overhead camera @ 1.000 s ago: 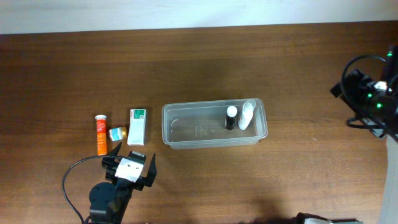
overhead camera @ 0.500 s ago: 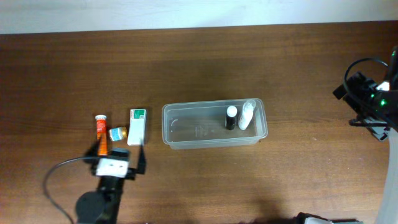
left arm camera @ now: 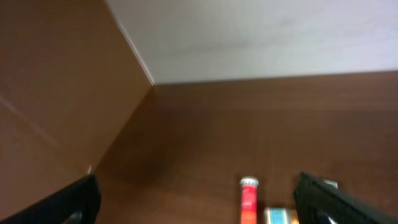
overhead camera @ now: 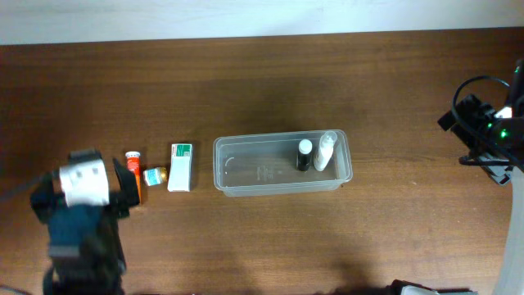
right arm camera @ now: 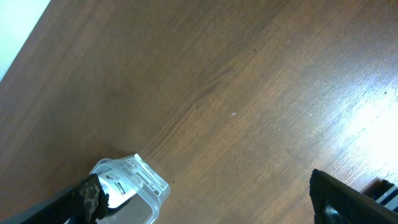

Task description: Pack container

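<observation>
Noting left claw (left arm camera: pixel 198 186) spread wide, empty, slim orange tube (left arm camera: pixel 249 202) just ahead. We see right claw (right arm camera: pixel 205 186) equally wide, empty. Clear plastic rectangular tub (overhead camera: pixel 254 170) sits on brown wooden bench (overhead camera: pixel 327 82) between both claws.

Black left arm (overhead camera: pixel 78 221) with white wrist block; black right arm (overhead camera: pixel 487 131) with cables, green light

I am working at a robotics lab bench. A brown wooden table (overhead camera: pixel 262 82) is sitting against a plain white wall (left arm camera: pixel 280 37). A black cable (overhead camera: pixel 483 78) is looping off my right arm (overhead camera: pixel 479 119), a green status light (overhead camera: pixel 501 133) is glowing there, and a clear container (overhead camera: pixel 254 138) is sitting near a small carton (overhead camera: pixel 180 166).
</observation>
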`<state>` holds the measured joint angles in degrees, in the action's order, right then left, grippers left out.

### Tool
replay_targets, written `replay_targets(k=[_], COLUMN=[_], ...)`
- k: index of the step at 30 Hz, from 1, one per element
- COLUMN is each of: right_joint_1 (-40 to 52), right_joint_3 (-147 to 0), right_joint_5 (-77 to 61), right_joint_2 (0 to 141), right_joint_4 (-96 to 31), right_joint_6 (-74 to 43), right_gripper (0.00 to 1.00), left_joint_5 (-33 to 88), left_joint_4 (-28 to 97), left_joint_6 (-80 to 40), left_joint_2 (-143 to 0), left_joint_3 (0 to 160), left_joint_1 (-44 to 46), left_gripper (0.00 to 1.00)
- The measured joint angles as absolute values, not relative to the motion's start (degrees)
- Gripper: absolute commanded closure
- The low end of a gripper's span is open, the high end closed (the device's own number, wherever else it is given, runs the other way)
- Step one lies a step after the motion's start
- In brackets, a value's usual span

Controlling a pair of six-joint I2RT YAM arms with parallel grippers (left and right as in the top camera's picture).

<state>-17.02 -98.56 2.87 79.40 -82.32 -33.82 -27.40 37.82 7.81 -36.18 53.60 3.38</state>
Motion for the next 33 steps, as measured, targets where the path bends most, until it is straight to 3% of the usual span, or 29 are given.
replay_targets(k=[13, 27, 33], right_joint_1=[-17.0, -17.0, -17.0], right_joint_3=[-98.6, -98.6, -98.6], right_joint_5=[2.9, 2.9, 2.9], right_joint_2=[79.4, 79.4, 79.4], right_joint_4=[-82.3, -82.3, -82.3], right_joint_6=[-33.8, -33.8, -33.8], right_gripper=[0.02, 0.02, 0.02], left_joint_5=[-0.5, 9.1, 5.9], left_joint_4=[43.5, 43.3, 42.3], left_joint_6=[3.5, 2.9, 2.7], left_joint_2=[-66.5, -76.6, -81.4], left_joint_3=[59.6, 59.6, 59.6], left_joint_1=[-22.7, -23.8, -23.8], left_gripper=[0.0, 0.0, 0.0])
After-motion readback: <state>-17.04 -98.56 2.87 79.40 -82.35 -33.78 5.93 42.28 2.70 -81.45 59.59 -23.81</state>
